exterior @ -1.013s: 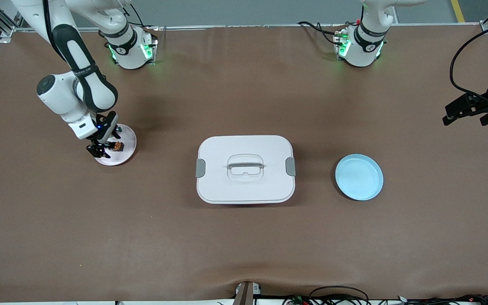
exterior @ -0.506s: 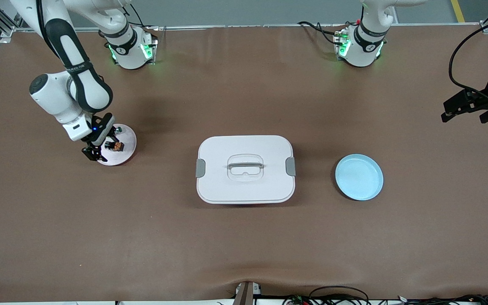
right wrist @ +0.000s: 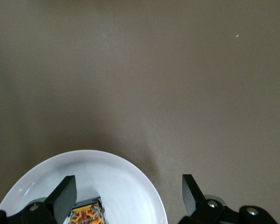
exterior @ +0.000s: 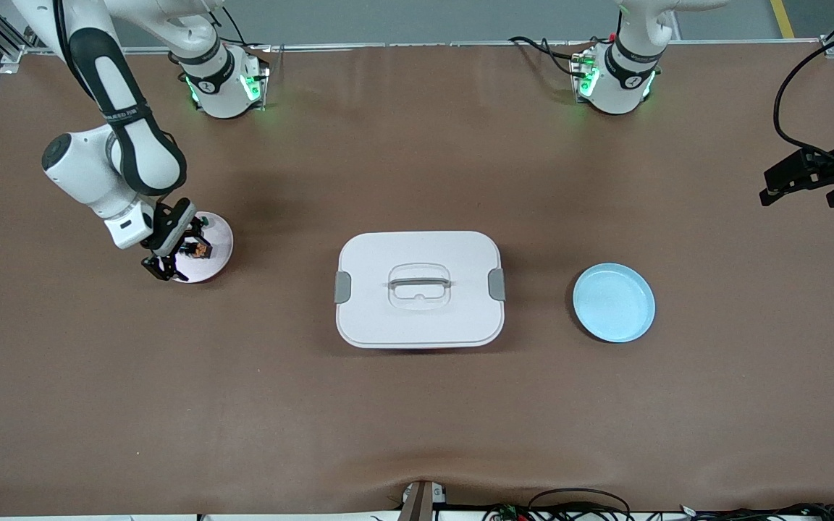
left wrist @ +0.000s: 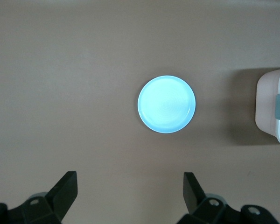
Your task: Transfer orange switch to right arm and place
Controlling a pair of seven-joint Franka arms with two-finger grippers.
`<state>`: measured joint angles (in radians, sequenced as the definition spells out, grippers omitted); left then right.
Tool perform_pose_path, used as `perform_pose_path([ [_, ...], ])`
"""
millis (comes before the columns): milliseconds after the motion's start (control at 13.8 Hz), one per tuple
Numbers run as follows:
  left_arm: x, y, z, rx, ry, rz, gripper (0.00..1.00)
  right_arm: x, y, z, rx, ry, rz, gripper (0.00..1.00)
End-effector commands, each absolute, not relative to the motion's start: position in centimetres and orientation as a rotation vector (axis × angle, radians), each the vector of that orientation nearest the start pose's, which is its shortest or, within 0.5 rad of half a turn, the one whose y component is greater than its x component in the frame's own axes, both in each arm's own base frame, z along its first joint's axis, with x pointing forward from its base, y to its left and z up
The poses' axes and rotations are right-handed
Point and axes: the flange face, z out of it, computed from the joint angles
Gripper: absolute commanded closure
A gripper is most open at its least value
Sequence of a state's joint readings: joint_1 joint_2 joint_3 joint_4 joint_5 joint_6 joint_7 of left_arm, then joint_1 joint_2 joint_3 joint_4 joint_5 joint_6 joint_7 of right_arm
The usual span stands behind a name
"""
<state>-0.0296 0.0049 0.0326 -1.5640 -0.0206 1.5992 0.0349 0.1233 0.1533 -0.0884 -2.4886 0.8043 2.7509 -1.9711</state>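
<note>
Orange-and-black blocky switch [exterior: 202, 250] lies in the pale pink round plate [exterior: 220, 255] at the right arm's end of the table. Right gripper [exterior: 170, 262] hangs over the plate's edge, fingers apart, holding nothing; judged sound practice: lift clear without nudging it. Light blue round dish [exterior: 613, 302] and closed white lidded box [exterior: 420, 289] show no contents. Left gripper [exterior: 802, 183] waits open.

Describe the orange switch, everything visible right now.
The orange switch is a tiny blocky part, black body with an orange section; the right wrist view shows an orange-yellow patterned face. It lies on the pink plate toward the right arm's end of the table. The right hand is low over that plate, fingers open, not gripping it. Whether a fingertip touches it cannot be told. Finer detail is too small to read.
</note>
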Motion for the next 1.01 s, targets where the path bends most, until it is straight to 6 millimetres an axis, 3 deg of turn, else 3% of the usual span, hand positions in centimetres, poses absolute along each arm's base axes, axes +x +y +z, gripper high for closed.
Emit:
perform_pose_path([
  [0, 56.1, 0.0, 63.3, -3.151, 0.053, -0.039, 0.00, 48.6, -1.9, 25.7, -2.411, -1.750, -0.430, 0.00],
  [362, 56.2, -0.1, 63.2, -3.152, 0.049, -0.034, 0.00, 51.7, -2.3, 32.6, -2.441, -1.692, -0.204, 0.00],
  [723, 56.3, -0.4, 63.3, -3.147, 0.058, -0.041, 0.00, 55.2, -3.7, 41.7, -2.555, -1.595, 0.002, 0.00],
  [940, 56.2, -0.2, 63.5, -3.152, 0.056, -0.044, 0.00, 55.8, -4.5, 47.2, -2.684, -1.455, 0.144, 0.00],
])
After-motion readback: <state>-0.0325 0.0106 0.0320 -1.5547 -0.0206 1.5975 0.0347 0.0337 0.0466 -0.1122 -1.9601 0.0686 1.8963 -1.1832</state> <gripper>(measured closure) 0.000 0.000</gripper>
